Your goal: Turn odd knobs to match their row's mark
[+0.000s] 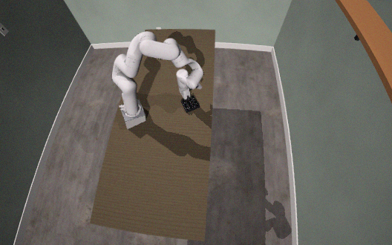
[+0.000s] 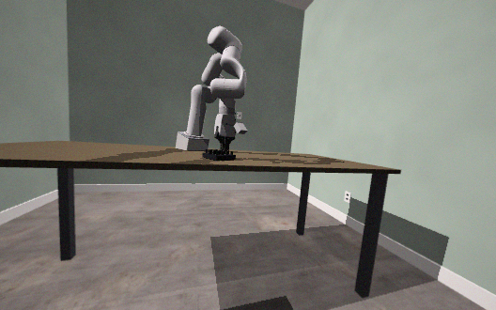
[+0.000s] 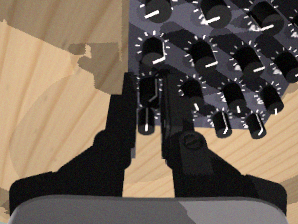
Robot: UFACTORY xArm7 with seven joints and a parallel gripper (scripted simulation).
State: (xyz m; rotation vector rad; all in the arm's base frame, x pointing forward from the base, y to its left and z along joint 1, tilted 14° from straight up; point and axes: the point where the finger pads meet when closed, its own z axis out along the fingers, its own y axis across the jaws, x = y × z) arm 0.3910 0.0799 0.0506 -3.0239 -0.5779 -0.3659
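The black knob box point(image 1: 190, 104) point(image 2: 219, 155) stands on the table. In the wrist view, white-lined knobs stand in rows on its dark purple top point(image 3: 175, 32). My gripper point(image 1: 188, 97) point(image 2: 225, 149) point(image 3: 149, 91) points down at it, fingers narrowly apart around the leftmost knob point(image 3: 148, 90) of the second row from the bottom. Slim gaps seem to show beside this knob; contact is not visible. Its line lies toward the upper right; its row neighbours' lines point(image 3: 196, 106) point(image 3: 238, 109) run more downward. A bottom-row knob point(image 3: 146, 121) shows between the fingers. The right finger hides another. Names and socket are not readable.
The wooden table point(image 1: 156, 185) point(image 2: 28, 150) carries the arm's base point(image 1: 134, 119) point(image 2: 192, 141). Other knobs point(image 3: 202, 55) point(image 3: 222, 124) stand close to the right finger. The box is near one long table edge. Arm shadows cross the table.
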